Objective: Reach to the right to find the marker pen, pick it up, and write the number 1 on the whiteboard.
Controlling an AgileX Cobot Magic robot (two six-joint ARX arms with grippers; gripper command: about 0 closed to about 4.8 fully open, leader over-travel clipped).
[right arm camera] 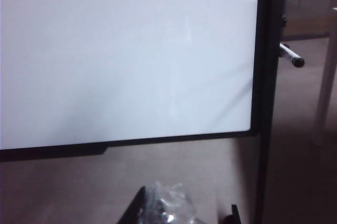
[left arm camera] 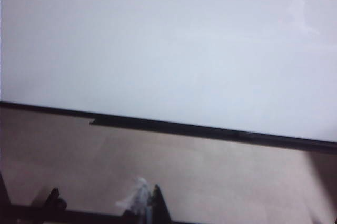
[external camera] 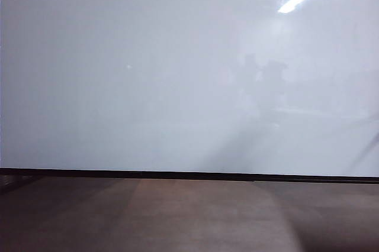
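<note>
White glossy whiteboard [external camera: 148, 74] hides nothing; left gripper [left arm camera: 105, 203] jaws cropped, unreadable, right gripper [right arm camera: 184, 208] jaws closed, empty

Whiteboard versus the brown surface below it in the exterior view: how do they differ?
The whiteboard is white and glossy, mirroring a ceiling light; the brown surface is wood-toned and shows no such glare. The whiteboard fills most of the view; the brown surface is only a low band. A thin black strip separates them. Both are bare, with no writing.
</note>
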